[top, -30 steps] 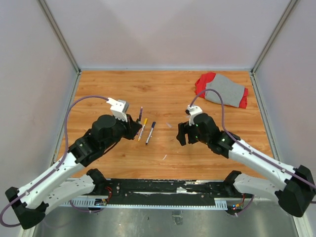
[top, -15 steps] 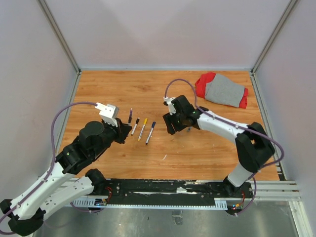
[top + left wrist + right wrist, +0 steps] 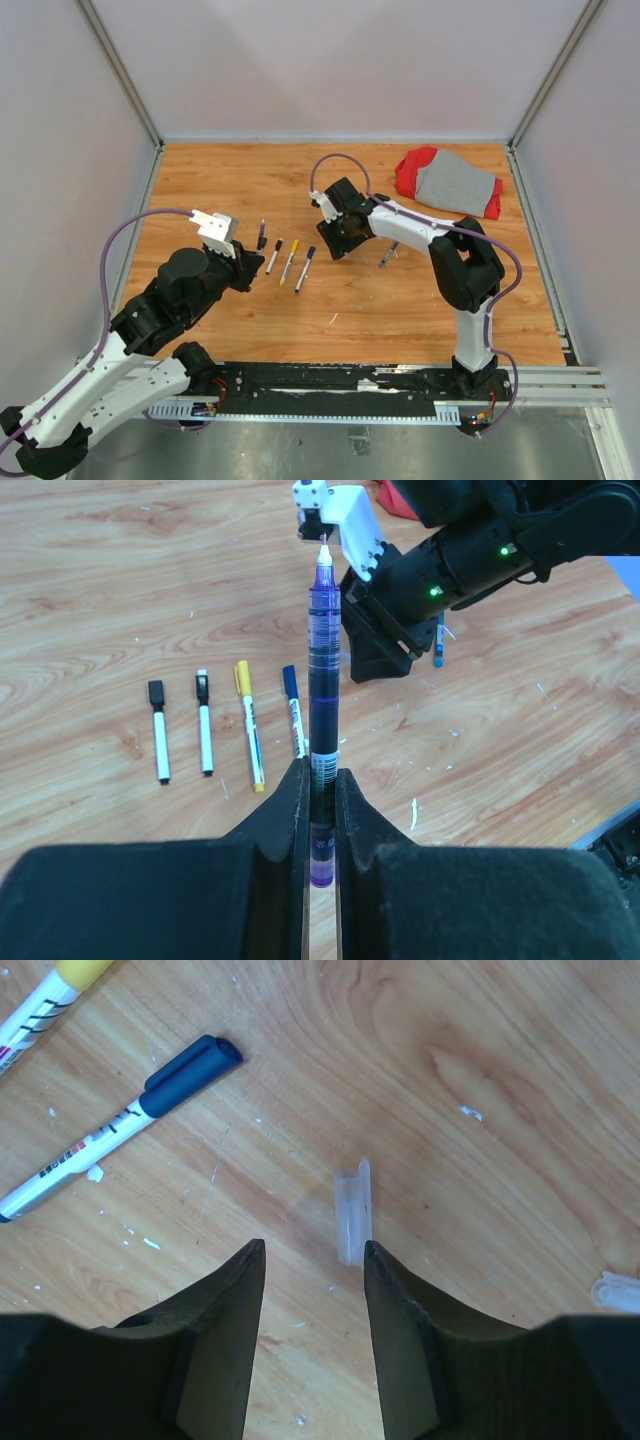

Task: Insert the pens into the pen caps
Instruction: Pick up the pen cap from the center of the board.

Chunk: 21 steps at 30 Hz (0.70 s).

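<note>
The left gripper (image 3: 320,770) was seen clenched on a purple pen (image 3: 322,680), which was gripped by its lower barrel, its white tip pointed away from the fingers. Four capped pens were laid side by side on the desk (image 3: 250,180), left of its middle: a black-capped pen (image 3: 159,732), a second black-capped pen (image 3: 204,723), a yellow-capped pen (image 3: 249,725) and a blue-capped pen (image 3: 293,710). The right gripper (image 3: 312,1248) was held low over the desk's middle, jaws parted and nothing grasped. A clear pen cap (image 3: 352,1212) was seen flat on the wood just beyond its fingertips. A thin blue-ended pen (image 3: 387,255) was seen just right of that gripper, and a red and grey cloth (image 3: 450,185) was bunched near the far right corner
</note>
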Each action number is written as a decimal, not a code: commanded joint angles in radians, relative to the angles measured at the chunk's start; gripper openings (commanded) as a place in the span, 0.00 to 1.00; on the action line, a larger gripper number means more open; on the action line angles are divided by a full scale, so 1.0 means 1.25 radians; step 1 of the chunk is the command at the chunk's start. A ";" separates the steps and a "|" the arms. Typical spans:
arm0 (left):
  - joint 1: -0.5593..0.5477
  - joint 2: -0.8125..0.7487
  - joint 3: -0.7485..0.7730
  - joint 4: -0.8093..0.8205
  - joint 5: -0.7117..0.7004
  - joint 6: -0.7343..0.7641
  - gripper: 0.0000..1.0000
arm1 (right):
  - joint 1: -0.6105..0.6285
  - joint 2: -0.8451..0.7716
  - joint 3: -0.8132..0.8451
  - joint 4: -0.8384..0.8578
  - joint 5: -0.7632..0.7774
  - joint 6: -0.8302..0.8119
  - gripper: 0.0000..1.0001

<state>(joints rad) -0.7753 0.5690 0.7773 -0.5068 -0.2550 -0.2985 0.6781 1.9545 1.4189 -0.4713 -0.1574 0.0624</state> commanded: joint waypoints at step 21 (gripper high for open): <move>0.003 0.003 -0.008 0.011 -0.011 0.009 0.00 | -0.010 0.139 0.141 -0.154 0.053 -0.053 0.19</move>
<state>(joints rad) -0.7753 0.5716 0.7723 -0.5072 -0.2588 -0.2966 0.6777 2.1059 1.5814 -0.6125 -0.1204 -0.0006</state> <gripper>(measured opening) 0.097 0.234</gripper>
